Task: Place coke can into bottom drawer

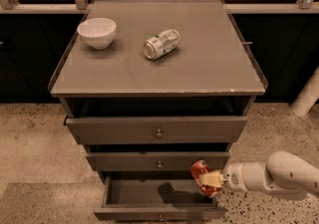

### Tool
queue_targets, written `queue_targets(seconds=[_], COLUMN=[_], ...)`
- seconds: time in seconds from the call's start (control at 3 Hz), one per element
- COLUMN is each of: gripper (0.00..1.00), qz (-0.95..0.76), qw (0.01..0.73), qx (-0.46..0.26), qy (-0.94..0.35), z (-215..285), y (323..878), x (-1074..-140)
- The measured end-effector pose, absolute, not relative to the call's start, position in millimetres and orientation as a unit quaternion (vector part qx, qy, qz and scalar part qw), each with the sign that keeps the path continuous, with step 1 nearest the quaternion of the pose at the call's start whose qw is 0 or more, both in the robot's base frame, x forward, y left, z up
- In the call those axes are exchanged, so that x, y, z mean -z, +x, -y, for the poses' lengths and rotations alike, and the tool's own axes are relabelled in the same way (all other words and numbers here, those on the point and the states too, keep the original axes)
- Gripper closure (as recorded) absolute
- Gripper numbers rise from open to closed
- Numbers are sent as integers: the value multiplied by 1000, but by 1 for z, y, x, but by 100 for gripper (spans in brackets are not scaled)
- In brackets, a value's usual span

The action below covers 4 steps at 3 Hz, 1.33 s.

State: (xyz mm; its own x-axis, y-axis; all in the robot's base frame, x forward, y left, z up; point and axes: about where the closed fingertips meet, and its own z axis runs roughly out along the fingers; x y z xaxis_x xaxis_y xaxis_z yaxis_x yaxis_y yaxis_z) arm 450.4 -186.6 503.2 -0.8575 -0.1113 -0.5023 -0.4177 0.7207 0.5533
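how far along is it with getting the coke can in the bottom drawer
Done: the bottom drawer is pulled open, and the coke can is off any surface, in a grasp. In hand: the gripper holds the can at the drawer's right end, seemingly just above the opening. Left: lower the can inside and release it.

Cabinet top (209, 68): white bowl (97, 32) upright, back left; silver-and-green can (161, 44) on its side near centre, apart from bowl. Speckled floor (30, 133) below. Gripper (208, 180) low right, at cabinet front.
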Motion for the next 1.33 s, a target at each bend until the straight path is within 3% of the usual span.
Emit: queue_targets(seconds=[1.0, 1.33], gripper=[100, 100], qz=[-894, -894], qw=[175, 175], qx=[-400, -400], qy=[-98, -97], z=[136, 136], y=[484, 484], x=[-340, -340])
